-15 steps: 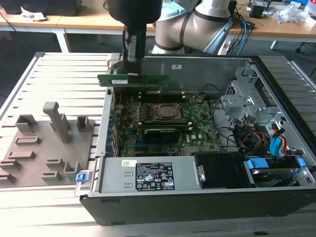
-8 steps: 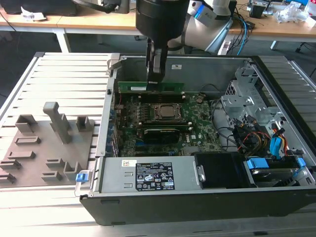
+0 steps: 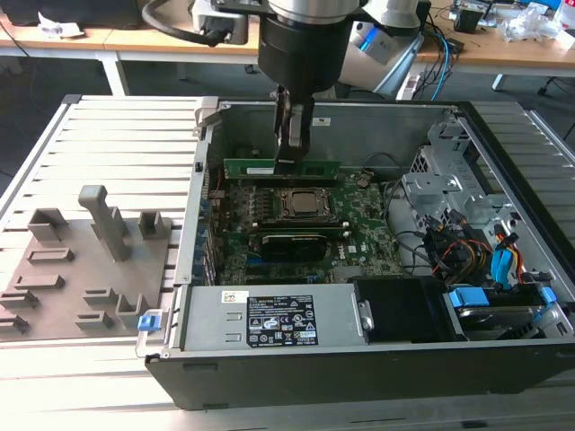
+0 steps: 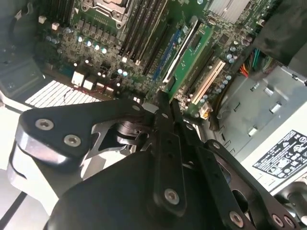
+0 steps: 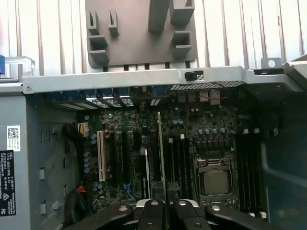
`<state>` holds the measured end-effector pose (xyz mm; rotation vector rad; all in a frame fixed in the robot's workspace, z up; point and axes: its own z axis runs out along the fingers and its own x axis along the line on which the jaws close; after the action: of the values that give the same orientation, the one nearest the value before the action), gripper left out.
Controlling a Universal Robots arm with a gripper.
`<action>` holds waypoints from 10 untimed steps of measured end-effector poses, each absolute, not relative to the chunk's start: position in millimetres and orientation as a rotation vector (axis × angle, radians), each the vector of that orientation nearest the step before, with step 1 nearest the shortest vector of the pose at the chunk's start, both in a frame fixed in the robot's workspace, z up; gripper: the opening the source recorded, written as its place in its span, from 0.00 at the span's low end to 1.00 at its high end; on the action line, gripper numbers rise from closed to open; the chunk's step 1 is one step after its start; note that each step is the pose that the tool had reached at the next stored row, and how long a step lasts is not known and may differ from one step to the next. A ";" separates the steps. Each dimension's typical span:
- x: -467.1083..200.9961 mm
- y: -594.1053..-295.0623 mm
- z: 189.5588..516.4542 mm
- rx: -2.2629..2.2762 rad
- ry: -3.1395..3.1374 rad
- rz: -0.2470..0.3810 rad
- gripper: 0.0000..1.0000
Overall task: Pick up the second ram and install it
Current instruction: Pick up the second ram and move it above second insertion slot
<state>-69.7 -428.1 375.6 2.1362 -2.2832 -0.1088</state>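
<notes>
The gripper (image 3: pixel 293 160), its 2 fingers clamped on the thin, long green circuit-board ram stick (image 3: pixel 252 168), hangs inside the open black metal computer case (image 3: pixel 359 382). The stick lies level, on edge, over the large green motherboard (image 3: pixel 373 238), just beyond the far side of the square metal CPU socket (image 3: pixel 310 205). I cannot tell whether it touches a slot. The grey plastic tray (image 3: pixel 54 292) sits outside the case, at the exterior view's left.

Slatted table (image 3: pixel 117 135) bears grey tray (image 3: pixel 76 274) — and open computer case (image 3: pixel 359 382).
</notes>
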 end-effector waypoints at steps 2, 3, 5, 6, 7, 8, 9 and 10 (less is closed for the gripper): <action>-67.9 -428.1 370.2 2.136 -2.283 -0.109 0.14; -67.3 -428.1 368.1 2.136 -2.283 -0.109 0.14; -65.9 -428.1 362.2 2.136 -2.283 -0.109 0.14; -65.4 -428.1 356.7 2.136 -2.283 -0.109 0.14; -64.6 -428.1 352.8 2.136 -2.283 -0.109 0.14; -62.9 -428.0 350.4 2.136 -2.283 -0.110 0.14; -61.0 -427.7 349.3 2.135 -2.283 -0.110 0.14; -58.8 -427.0 348.4 2.135 -2.282 -0.110 0.14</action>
<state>-58.8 -427.0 348.4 2.1353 -2.2824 -0.1101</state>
